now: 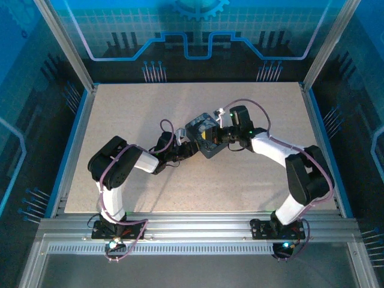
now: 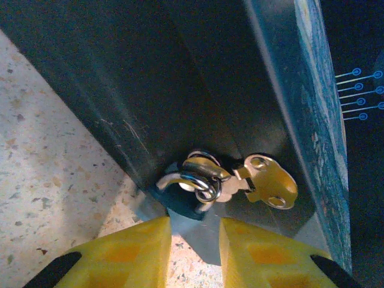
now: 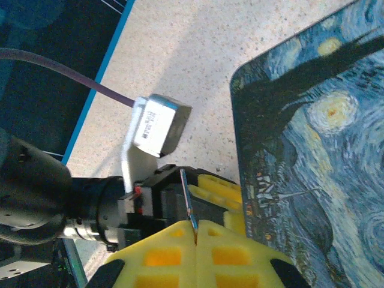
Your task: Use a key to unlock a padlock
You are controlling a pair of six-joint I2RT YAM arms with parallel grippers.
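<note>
- In the right wrist view, we see the right claw [image 3: 195,231] clenched at the bottom centre of the frame. Its yellow pads are pressed together on the thin dark metal key [image 3: 187,195], which stands up from the seam.
- Just above it sits the left arm's yellow fingers [image 3: 219,191]. To the upper left of those are its grey wrist camera box [image 3: 157,126] and purple cable [image 3: 72,75].
- The dark blue swirl-painted rectangular tin [image 3: 312,150] takes up the right side of that frame, lying on the speckled bench [image 3: 180,60].
- In the left wrist view, the left claw [image 2: 195,240] is released. Its yellow fingers [image 2: 129,252] stand parted at the bottom edge, and we see bench through the gap.
- Just past those tips, near the frame's centre, the small silvery-blue metal padlock [image 2: 180,186] hangs against the tin's dark wall. We cannot tell whether a finger touches it.
- A steel ring [image 2: 207,183] loops at the padlock, and a flat brass-coloured piece with holes [image 2: 270,183] lies to its right.
- From above, both arms meet at the tin [image 1: 204,133] in mid-frame.
</note>
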